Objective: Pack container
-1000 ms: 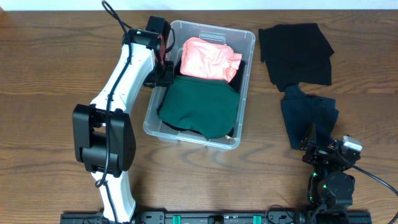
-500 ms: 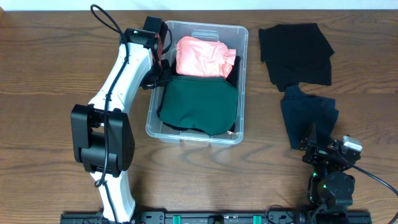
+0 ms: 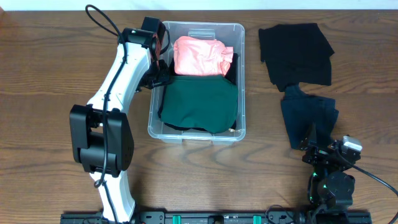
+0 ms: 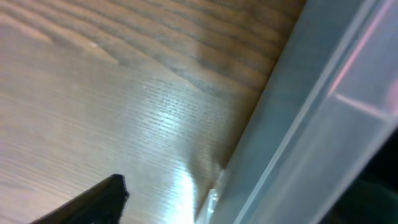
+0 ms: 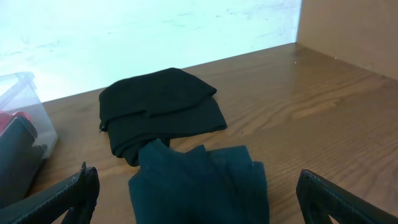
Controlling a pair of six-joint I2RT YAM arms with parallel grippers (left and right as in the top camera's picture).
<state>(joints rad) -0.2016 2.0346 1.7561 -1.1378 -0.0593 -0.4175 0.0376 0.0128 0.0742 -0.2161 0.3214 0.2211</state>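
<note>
The clear container (image 3: 196, 135) stands square on the table and holds a pink garment (image 3: 198, 56) at the far end and a dark green garment (image 3: 200, 102) at the near end. My left gripper (image 3: 160, 73) is at the outside of its left wall, open. In the left wrist view one dark finger (image 4: 99, 200) shows over bare wood, apart from the container's wall (image 4: 298, 137); the other finger is hidden. My right gripper (image 5: 202, 199) stands open and empty at the near right, just before a dark teal cloth (image 5: 199, 180).
A black cloth (image 3: 295, 53) lies at the far right, also seen as the black cloth (image 5: 158, 109) in the right wrist view. The dark teal cloth (image 3: 308, 118) lies just in front of it. Bare wooden table (image 3: 50, 68) spreads to the left of the left arm.
The container has swung from skewed to square and slid slightly left with the left arm. The left gripper has opened and let go of the container's left wall. The right arm has not moved.
</note>
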